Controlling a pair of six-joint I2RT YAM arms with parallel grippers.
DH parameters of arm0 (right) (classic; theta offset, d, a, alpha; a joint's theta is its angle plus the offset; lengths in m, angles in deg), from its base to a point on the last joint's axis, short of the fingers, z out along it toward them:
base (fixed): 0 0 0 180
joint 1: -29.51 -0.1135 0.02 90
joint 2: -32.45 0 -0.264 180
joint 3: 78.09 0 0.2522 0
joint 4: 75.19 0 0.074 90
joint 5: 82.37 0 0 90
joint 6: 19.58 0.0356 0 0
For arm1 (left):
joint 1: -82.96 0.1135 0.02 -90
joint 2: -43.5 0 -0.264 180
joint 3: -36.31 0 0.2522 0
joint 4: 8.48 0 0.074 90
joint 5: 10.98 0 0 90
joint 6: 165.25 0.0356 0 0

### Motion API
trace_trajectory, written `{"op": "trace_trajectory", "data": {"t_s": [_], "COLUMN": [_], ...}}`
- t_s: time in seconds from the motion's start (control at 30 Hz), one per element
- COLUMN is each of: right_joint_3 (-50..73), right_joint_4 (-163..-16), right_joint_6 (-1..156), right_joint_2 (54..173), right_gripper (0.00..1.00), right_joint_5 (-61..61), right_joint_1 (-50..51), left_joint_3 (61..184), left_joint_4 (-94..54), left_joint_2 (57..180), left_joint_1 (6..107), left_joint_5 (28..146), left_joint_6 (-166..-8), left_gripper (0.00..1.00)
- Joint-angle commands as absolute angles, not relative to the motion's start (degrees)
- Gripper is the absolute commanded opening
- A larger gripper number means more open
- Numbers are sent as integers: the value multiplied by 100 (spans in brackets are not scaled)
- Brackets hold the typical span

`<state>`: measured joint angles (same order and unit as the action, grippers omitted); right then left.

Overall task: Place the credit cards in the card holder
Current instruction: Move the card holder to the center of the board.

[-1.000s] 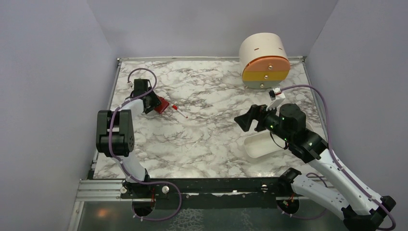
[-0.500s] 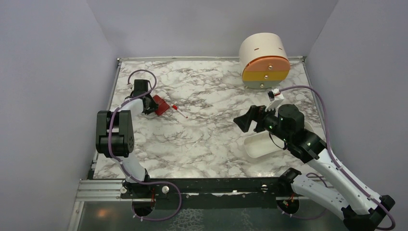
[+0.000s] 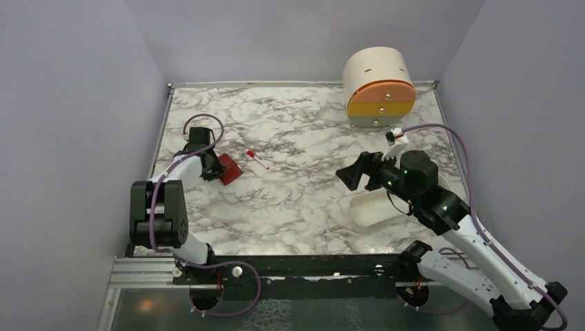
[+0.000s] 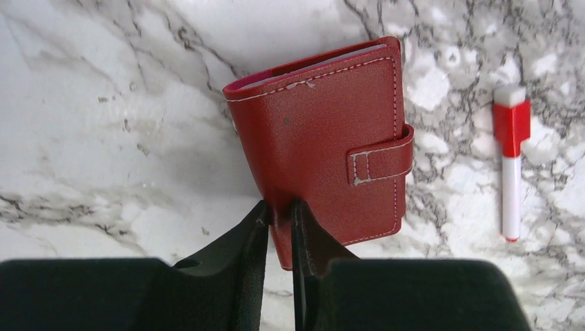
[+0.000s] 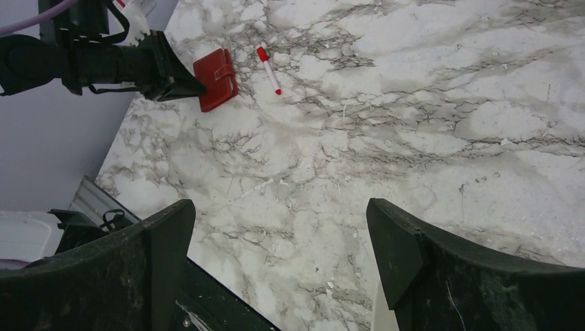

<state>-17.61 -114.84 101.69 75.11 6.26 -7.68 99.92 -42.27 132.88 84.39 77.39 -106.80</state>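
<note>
Clamped in the left gripper [image 4: 279, 214]: near edge of the closed holder [image 4: 324, 131], long axis running away from the jaws, on the tabletop [image 4: 103, 103] left. Well apart at right, gaping and empty, the right gripper [image 5: 276, 214]. No cards seen.

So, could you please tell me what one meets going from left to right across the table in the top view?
left gripper → card holder → red-capped pen → right gripper
</note>
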Motion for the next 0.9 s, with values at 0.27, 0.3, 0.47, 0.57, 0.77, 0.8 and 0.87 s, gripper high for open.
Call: {"op": "trace_trajectory", "data": {"t_s": [0.27, 0.3, 0.47, 0.57, 0.77, 0.8, 0.87], "right_joint_3": [-1636, -1628, -1507, -1470, -1735, -1804, -1960], "right_joint_4": [-11725, -11733, -11911, -12010, -11871, -11786, -11572], "right_joint_6": [10332, 10344, 10388, 10436, 10729, 10800, 10911], "right_joint_2": [7400, 7413, 7536, 7568, 7744, 7799, 7940], "right_gripper": [95, 95, 94, 94, 92, 91, 89], "right_joint_5": [438, 405, 337, 346, 40, -83, -341], "right_joint_1": [-808, -810, -810, -810, -810, -810, -808], "left_joint_3": [8910, 8897, 8710, 8661, 8551, 8516, 8433], "left_joint_4": [-4716, -4717, -4716, -4712, -4566, -4519, -4409], "left_joint_2": [12477, 12437, 12319, 12270, 12109, 12070, 12024], "left_joint_1": [8040, 7907, 7300, 6887, 6207, 6113, 5963], "left_joint_5": [8505, 8501, 8461, 8429, 8533, 8567, 8677], "left_joint_6": [-10835, -10850, -11042, -11165, -11384, -11416, -11496], "left_gripper": [10, 10, 10, 10, 10, 10, 10]}}
